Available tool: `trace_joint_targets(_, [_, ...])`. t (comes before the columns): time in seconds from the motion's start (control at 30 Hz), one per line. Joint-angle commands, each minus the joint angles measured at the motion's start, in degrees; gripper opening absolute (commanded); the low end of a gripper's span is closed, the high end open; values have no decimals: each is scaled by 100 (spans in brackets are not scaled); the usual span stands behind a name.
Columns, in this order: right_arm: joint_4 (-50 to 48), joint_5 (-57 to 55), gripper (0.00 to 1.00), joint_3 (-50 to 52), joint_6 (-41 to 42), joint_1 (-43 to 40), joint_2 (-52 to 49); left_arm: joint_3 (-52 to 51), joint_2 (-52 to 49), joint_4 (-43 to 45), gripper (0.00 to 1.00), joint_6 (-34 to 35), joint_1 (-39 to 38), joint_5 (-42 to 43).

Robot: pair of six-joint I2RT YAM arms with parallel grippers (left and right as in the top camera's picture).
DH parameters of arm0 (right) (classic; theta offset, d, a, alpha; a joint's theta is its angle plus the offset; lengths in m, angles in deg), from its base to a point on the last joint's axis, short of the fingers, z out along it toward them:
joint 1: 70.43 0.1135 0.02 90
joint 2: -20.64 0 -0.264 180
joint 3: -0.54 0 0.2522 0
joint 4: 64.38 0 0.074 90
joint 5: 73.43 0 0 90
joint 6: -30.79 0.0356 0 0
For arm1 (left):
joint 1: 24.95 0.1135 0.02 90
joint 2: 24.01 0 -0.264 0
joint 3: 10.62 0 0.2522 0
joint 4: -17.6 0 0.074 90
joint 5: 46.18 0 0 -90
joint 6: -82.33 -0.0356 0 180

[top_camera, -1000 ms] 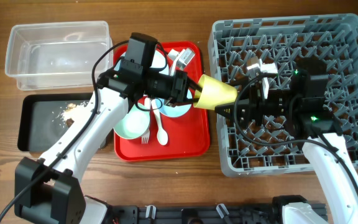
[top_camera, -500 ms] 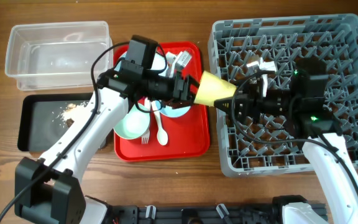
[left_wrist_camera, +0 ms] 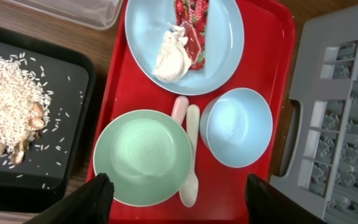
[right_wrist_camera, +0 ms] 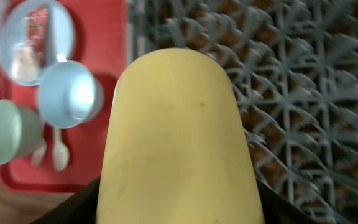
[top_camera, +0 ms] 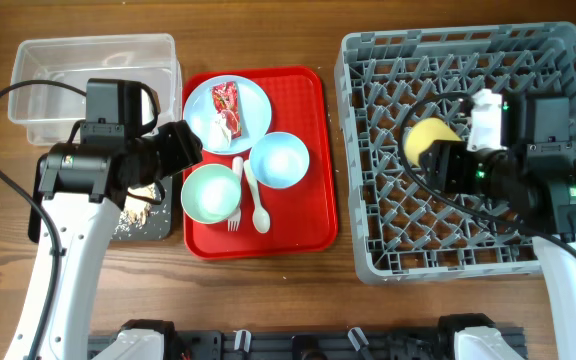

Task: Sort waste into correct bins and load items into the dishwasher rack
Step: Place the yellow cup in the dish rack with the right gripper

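My right gripper [top_camera: 440, 152] is shut on the small yellow cup [top_camera: 423, 138] and holds it above the dishwasher rack [top_camera: 468, 250]; the cup [right_wrist_camera: 179, 137] fills the right wrist view. My left gripper [left_wrist_camera: 182, 199] is open and empty, hovering over the left edge of the red tray beside the pale green bowl [left_wrist_camera: 143, 155]. The light blue bowl [top_camera: 279, 160] sits to its right, with the white spoon [top_camera: 255, 200] and fork [top_camera: 236, 200] between them. A red wrapper [top_camera: 227, 98] and a white tissue [top_camera: 218, 127] lie on a light blue plate.
The red serving tray [top_camera: 308, 220] lies between the rack and the bins. The clear tub [top_camera: 93, 75] stands at the back left. The black tray [left_wrist_camera: 73, 155] in front of it holds rice and beige scraps [left_wrist_camera: 8, 99]; my left arm covers much of it in the overhead view.
The left gripper opened, let go of the yellow cup and drew back to the left. The right gripper, now alone on the cup, carried it right over the rack.
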Motion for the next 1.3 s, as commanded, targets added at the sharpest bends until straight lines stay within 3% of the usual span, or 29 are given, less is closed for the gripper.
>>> trace_joint_targets(0.0, [503, -1248, 43, -76, 719, -46, -295, 17, 24, -7, 72, -61, 28, -168])
trace_joint_targets(0.4, [588, -859, 44, -13, 636, -299, -2269, 17, 24, -7, 74, -63, 28, -168])
trace_joint_targets(0.63, [212, -848, 43, 463, 509, -699, -2374, 17, 24, -7, 74, -63, 28, -168])
trace_joint_targets(0.73, [-20, -289, 43, 599, 118, -699, -2374, 17, 24, -7, 74, -61, 28, -168])
trace_joint_targets(0.77, [-87, -208, 49, 599, 92, -699, -2374, 17, 24, -7, 74, -61, 28, -168])
trace_joint_targets(0.87, [-247, -210, 98, 599, 92, -699, -2374, 17, 24, -7, 74, -61, 28, -166])
trace_joint_targets(1.1, [-273, -160, 100, 232, 94, -699, -2140, 17, 24, -216, 77, -61, 28, -527])
trace_joint_targets(1.2, [-671, 1283, 100, -522, -232, -544, -1480, 17, 24, -822, 77, 409, 28, -1598])
trace_joint_targets(1.27, [-1285, 1880, 99, -549, -223, -127, -1119, 17, 24, -1038, 78, 723, 28, -1864])
